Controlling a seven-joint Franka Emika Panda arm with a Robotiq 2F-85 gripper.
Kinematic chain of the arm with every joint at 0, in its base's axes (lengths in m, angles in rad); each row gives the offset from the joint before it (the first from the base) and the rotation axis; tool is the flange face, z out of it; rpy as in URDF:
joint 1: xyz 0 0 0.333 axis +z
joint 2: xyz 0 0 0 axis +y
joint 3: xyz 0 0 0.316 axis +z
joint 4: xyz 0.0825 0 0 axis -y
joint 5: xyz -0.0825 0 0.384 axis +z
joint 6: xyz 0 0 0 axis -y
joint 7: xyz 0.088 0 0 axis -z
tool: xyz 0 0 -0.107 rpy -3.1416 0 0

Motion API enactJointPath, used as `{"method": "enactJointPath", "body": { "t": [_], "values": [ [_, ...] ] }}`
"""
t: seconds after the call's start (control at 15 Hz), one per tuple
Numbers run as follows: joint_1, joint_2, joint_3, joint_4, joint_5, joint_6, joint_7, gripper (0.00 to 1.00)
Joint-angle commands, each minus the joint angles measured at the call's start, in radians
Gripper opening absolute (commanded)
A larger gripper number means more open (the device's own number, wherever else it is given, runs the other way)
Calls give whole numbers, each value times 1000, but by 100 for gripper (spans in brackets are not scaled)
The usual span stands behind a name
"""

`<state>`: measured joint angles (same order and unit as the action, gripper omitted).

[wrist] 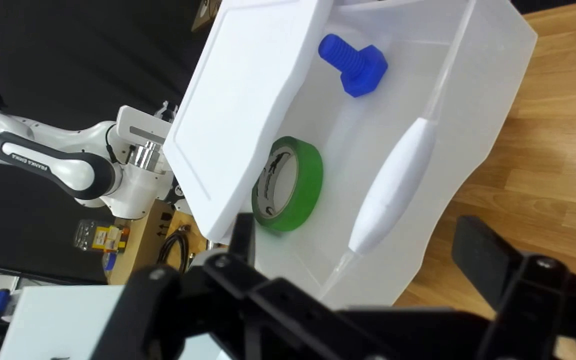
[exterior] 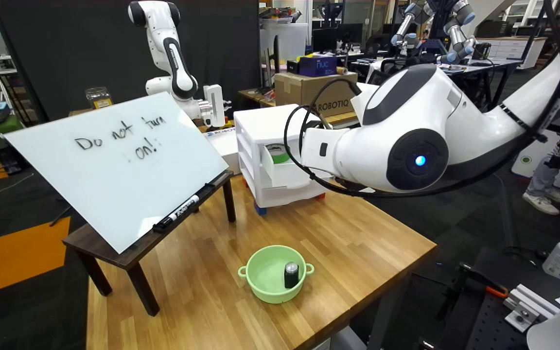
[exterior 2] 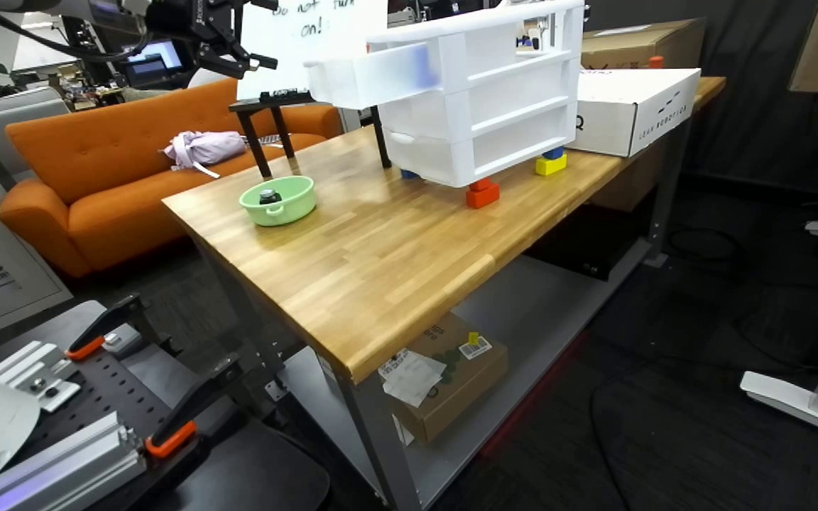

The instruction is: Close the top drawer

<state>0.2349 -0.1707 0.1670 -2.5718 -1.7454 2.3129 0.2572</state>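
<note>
Fingers (wrist: pixel 484 261) spread wide, gripping nothing. Ahead of them, near but apart in an exterior view, we note the top drawer (exterior 2: pixel 370 77) jutting out; in the wrist view its long front edge slants away across their gap. Drawer unit (wrist: pixel 240 95) beyond, past the left-seen finger. We judge a push should start outside that front.

Arm (exterior: pixel 477 119), white and dark grey: enters an exterior view from the upper right, slanting down to right of centre. Joint cap (exterior: pixel 417 167), round, dark, lit blue at its middle. Wrist (exterior: pixel 336 156), white: directed toward the left of the frame. Gripper (exterior 2: pixel 261 34), black: upper left of an exterior view, directed right, jaws spread. Fingers (wrist: pixel 485 260): well apart, lower half of the wrist view, either side of centre.
</note>
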Motion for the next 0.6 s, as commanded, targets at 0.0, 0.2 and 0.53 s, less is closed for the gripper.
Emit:
{"method": "enactJointPath", "body": {
  "t": [0.0,0.2,0.53],
  "values": [
    [-21,-2,-17,3,-84,20,21,100],
    [-23,3,-27,4,-120,23,27,100],
    [-16,4,-21,1,-90,8,7,100]
  ]
}}
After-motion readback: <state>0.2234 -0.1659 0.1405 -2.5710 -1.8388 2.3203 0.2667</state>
